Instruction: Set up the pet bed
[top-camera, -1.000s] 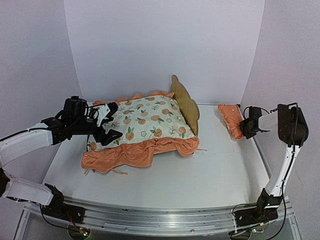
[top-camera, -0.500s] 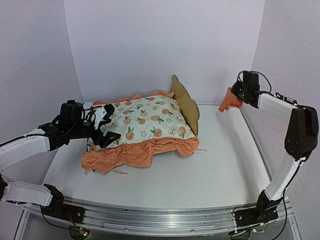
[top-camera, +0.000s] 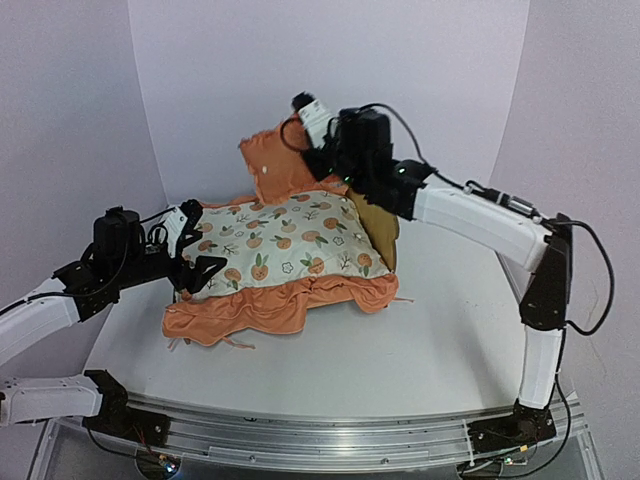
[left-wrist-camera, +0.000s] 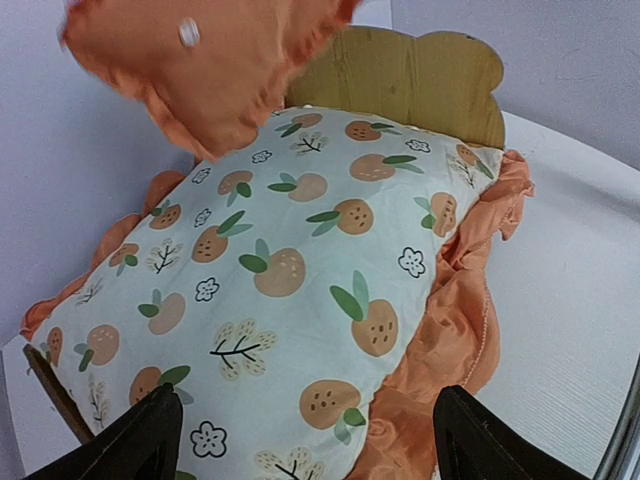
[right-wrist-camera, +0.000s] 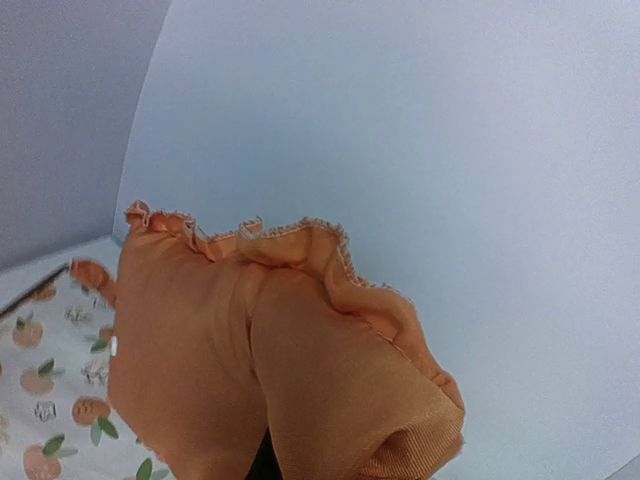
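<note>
The pet bed shows as its plywood bear-ear headboard (top-camera: 378, 213), also in the left wrist view (left-wrist-camera: 420, 85); the rest is hidden under the orange-print ruffled mattress pad (top-camera: 285, 242) (left-wrist-camera: 290, 270). My right gripper (top-camera: 312, 148) is shut on the small orange pillow (top-camera: 275, 165) and holds it in the air over the far edge of the pad, next to the headboard. The pillow fills the lower left and middle of the right wrist view (right-wrist-camera: 270, 370) and hides the fingers. My left gripper (top-camera: 205, 240) (left-wrist-camera: 305, 410) is open and empty at the pad's foot end.
The pad's orange ruffle (top-camera: 270, 305) spills over the bed's near side onto the white table (top-camera: 440, 330). White walls (top-camera: 330, 80) close in the back and sides. The right arm's forearm (top-camera: 480, 215) stretches across above the right of the table.
My right arm has lifted the pillow from the table's right side and swung it left to above the bed's head end. My left gripper has drawn back slightly to the left.
</note>
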